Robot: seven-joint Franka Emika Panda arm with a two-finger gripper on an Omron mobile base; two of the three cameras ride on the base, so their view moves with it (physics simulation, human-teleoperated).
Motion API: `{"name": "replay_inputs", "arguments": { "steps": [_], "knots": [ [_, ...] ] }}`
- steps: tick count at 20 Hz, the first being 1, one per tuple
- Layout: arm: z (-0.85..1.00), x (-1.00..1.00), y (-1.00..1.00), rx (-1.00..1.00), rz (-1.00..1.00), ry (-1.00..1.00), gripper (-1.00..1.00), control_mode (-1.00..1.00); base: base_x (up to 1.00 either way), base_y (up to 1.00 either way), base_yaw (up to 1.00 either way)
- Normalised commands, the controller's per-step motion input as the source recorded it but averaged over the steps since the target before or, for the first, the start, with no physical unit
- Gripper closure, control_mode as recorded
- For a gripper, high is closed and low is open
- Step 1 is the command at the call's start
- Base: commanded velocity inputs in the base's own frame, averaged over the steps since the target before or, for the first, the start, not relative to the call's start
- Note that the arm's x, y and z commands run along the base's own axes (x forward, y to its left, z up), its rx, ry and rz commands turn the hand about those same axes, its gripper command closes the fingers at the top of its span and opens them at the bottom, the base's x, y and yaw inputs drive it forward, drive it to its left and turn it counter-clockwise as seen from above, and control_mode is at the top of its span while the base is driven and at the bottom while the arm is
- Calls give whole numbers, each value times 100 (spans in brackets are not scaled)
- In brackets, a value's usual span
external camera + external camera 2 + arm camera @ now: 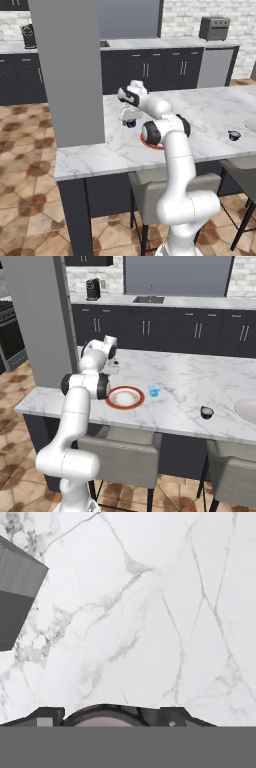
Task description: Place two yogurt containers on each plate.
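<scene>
- The gripper (130,121) was low over the marble counter (210,112), near the grey pillar (70,70) at the counter's left end.
- In the left base view a dark yogurt container (131,124) sat right under the hand, between the fingers as far as I could see.
- In the hand view the rounded dark rim of that container (105,714) with its pale top filled the space between the two fingertips (172,719) at the bottom edge.
- The jaws were partly closed and seemed to hold the dark cup on both sides; whether the cup stood on the marble or was lifted, I could not tell.
- The red-rimmed plate (125,397) lay on the counter close to the front edge, just beside the arm's elbow, and nothing lay on it.
- A light blue yogurt container (154,391) stood on the marble just to the right of this plate, not touching it.
- A second dark yogurt container (207,412) stood well apart, further to the right, near the front edge of the counter.
- The pale plate (246,410) lay at the far right, partly cut by the picture edge; the second dark cup was near it but not on it.
- A grey stool (120,453) stood under the counter in front of the red-rimmed plate.
</scene>
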Motion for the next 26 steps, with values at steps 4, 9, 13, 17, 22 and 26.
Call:
{"name": "replay_inputs", "arguments": {
  "steps": [4,9,13,17,22,26],
  "knots": [
    [1,-90,-50,0,-3,-16,100,-100,0,0,0],
    [-8,-100,-82,0,0,-24,100,-100,0,0,0],
    [9,-90,-50,0,0,-32,100,-100,0,0,0],
    [0,-28,-23,0,0,-12,100,-100,0,0,0],
    [-9,17,-1,0,0,-5,100,-100,0,0,0],
    [-2,35,-34,0,0,-3,100,-100,0,0,0]
  ]
}}
